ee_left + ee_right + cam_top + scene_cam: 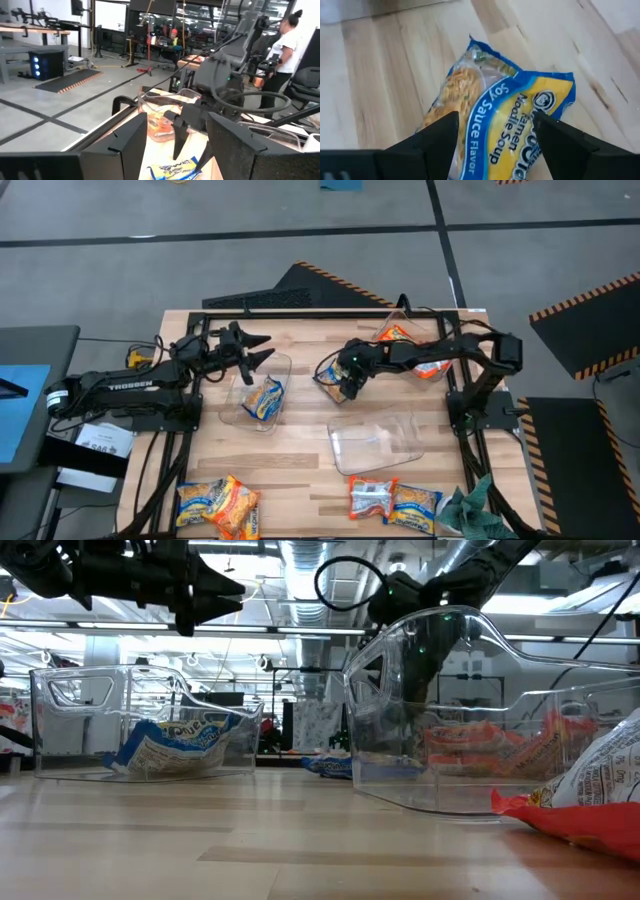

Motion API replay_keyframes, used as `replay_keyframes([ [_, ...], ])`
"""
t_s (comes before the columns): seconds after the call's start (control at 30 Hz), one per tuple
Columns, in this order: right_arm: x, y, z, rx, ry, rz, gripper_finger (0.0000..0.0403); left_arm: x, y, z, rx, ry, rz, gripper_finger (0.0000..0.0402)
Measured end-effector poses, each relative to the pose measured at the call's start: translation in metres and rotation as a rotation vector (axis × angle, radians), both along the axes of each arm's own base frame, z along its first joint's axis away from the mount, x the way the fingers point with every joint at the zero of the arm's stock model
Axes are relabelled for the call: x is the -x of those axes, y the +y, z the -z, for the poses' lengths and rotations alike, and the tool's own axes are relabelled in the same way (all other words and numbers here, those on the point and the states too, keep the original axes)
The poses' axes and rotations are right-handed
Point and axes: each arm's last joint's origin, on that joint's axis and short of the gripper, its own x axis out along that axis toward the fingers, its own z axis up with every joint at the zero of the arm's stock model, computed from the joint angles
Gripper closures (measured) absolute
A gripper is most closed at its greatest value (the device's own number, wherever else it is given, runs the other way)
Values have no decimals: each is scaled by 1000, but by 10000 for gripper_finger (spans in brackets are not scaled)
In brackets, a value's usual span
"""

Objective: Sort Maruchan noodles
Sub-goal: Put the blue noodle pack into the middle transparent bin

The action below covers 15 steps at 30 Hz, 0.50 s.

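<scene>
Right gripper released, jaws spread over a soy sauce ramen packet lying on the worktop, frame center. Left gripper released above the left bin holding a yellow-blue packet.

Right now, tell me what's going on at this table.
Two arms are sorting ramen packets into clear bins. The right gripper, open, hovers mid-table over a yellow-and-blue soy sauce packet lying on the wood. The left gripper waits open above the left bin, which holds one matching packet. More packets lie along the near edge.
</scene>
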Motion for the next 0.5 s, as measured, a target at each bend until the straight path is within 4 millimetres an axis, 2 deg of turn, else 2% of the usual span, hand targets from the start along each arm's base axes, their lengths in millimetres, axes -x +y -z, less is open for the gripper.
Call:
replay_keyframes([
  [0.17,-1,-1,5,24,16,39,119,0,0,1,2,5,-2,209],
  [0.5,-14,-7,48,67,102,98,121,0,0,1,5,6,-2,209],
])
